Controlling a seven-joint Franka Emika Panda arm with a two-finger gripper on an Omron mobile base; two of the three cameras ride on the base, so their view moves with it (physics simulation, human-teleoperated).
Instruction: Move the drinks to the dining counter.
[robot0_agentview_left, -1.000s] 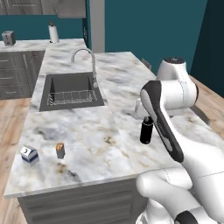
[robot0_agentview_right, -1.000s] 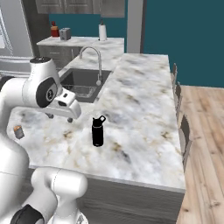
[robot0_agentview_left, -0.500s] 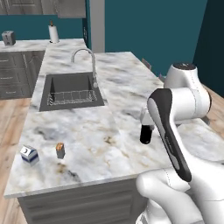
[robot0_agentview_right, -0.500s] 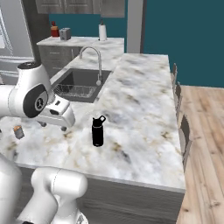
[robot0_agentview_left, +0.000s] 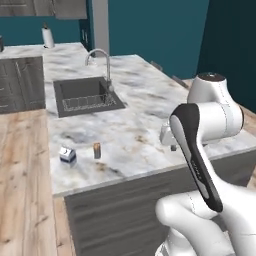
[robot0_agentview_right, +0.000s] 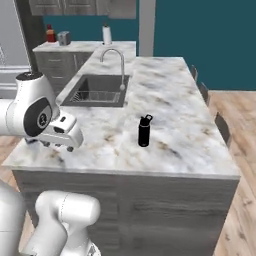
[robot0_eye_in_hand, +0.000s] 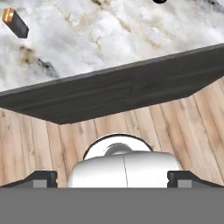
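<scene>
The tall black bottle (robot0_agentview_right: 144, 131) stands upright on the dining counter (robot0_agentview_right: 170, 125), a long marble top with brown veins on a dark grey base. Nearer the counter's other side stand the small blue-and-white carton (robot0_agentview_left: 66, 154) and the tiny orange drink (robot0_agentview_left: 97, 150), close together. The orange drink (robot0_eye_in_hand: 15, 22) also appears at the top left of the hand view. My gripper (robot0_eye_in_hand: 112, 178) hangs off the counter's front edge (robot0_eye_in_hand: 109, 92), over the wood floor. It is open, its fingertips (robot0_eye_in_hand: 43, 177) wide apart with nothing between them. The hand (robot0_agentview_right: 64, 132) is well left of the bottle.
A sink (robot0_agentview_left: 85, 95) with a curved faucet (robot0_agentview_right: 119, 62) is set into the counter's far half. Stools (robot0_agentview_right: 221, 127) line its right side. A back counter (robot0_agentview_right: 75, 47) carries a paper towel roll (robot0_agentview_right: 106, 34) and small items. Wood floor (robot0_agentview_left: 22, 190) surrounds the counter.
The whole picture has shifted, so the base has driven back from the counter. The hand has moved back with the base to the counter's front edge. The three drinks stay put.
</scene>
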